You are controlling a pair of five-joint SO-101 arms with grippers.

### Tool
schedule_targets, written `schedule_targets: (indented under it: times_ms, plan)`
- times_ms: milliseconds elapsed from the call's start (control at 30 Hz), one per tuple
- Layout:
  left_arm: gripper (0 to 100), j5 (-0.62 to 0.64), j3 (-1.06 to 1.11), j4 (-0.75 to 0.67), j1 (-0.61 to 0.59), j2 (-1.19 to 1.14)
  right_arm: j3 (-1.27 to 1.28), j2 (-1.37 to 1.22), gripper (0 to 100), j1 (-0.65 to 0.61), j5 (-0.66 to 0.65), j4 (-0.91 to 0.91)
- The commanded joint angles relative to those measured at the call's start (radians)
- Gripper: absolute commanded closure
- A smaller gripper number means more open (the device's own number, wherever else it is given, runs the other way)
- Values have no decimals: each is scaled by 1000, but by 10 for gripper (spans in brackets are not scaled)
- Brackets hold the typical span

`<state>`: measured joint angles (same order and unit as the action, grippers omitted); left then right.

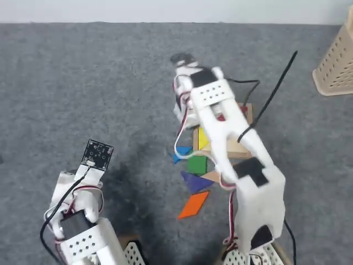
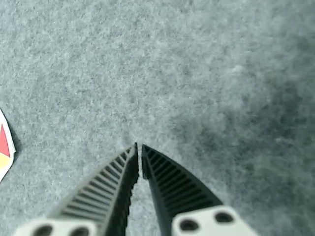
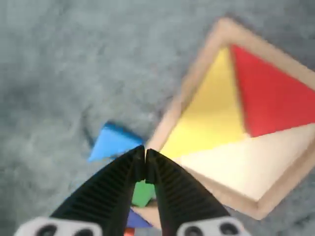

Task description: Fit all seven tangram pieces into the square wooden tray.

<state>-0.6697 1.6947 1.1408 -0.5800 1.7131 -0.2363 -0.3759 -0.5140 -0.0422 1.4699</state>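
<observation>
Open the closed, empty right gripper [image 3: 144,149] and pinch the likely light, stiff blue triangle [image 3: 111,141] across 2 edges.

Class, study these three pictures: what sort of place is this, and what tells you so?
Probably a robotics lab bench: the left arm and right arm stand on a grey carpeted table, with a wooden tray and loose tangram pieces set out.

A beige slotted basket [image 1: 337,63] stands on the grey carpet [image 1: 83,83].
</observation>
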Motion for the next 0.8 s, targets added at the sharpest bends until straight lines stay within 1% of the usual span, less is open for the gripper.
schedule_targets:
  times_ms: [0,133,200,267,400,467,633,767]
  plan:
    - [988,-15,-4,3,0,-6,230,211,991,-48,-66,-107]
    - [988,-15,-4,3,0,-6,525,406,989,-73,-178,-228]
    - [988,-15,-4,3,0,-6,637,486,988,-77,-239,-260]
    - [988,-15,-4,3,0,-6,712,541,978,-84,-269,-269]
    - [988,-15,-4,3,0,-6,778,565,887,-97,-267,-268]
    - [988,-15,-4,3,0,-6,796,561,861,-116,-275,-274]
    - [988,-15,-4,3,0,-6,829,559,855,-157,-302,-335]
    - [988,-15,-4,3,0,-6,830,559,855,-163,-252,-361]
